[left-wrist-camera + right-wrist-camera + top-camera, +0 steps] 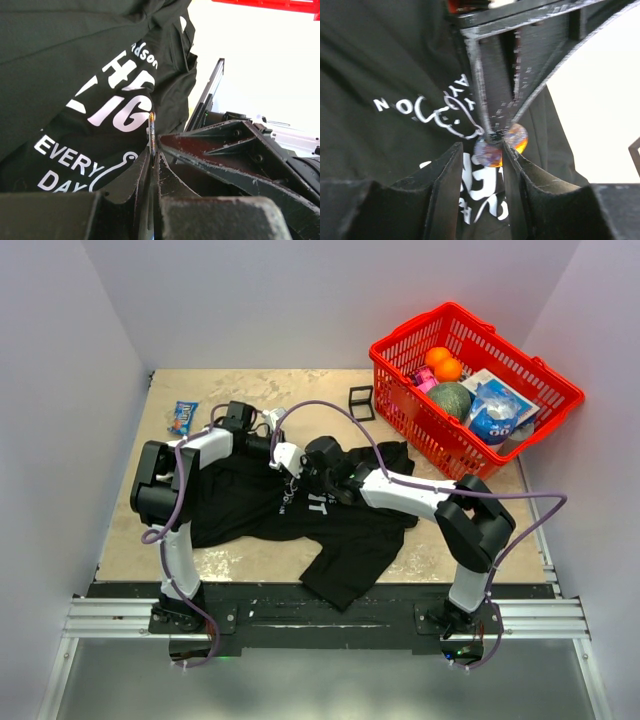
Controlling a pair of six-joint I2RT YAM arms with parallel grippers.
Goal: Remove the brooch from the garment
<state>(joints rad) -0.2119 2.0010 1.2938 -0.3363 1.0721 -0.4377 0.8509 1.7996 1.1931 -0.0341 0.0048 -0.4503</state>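
The garment, a black T-shirt (240, 502) with white lettering, lies crumpled in the middle of the table. It fills the left wrist view (60, 60) and the right wrist view (380, 60). My left gripper (290, 468) (152, 156) is shut on the brooch (151, 131), which I see edge-on as a thin disc over the lettering. In the right wrist view the brooch (489, 154) is a small round shiny piece pinched by the left fingertips (495, 131). My right gripper (312, 472) (481, 147) is open, its jaws on either side of the brooch. I cannot tell whether the brooch is still pinned.
A red basket (420, 422) with oranges, a green melon and blue packets stands at the back right, and its edge shows in the left wrist view (270, 4). A black wire cube frame (361, 402) sits behind the shirt. A blue snack packet (183, 417) lies at the back left.
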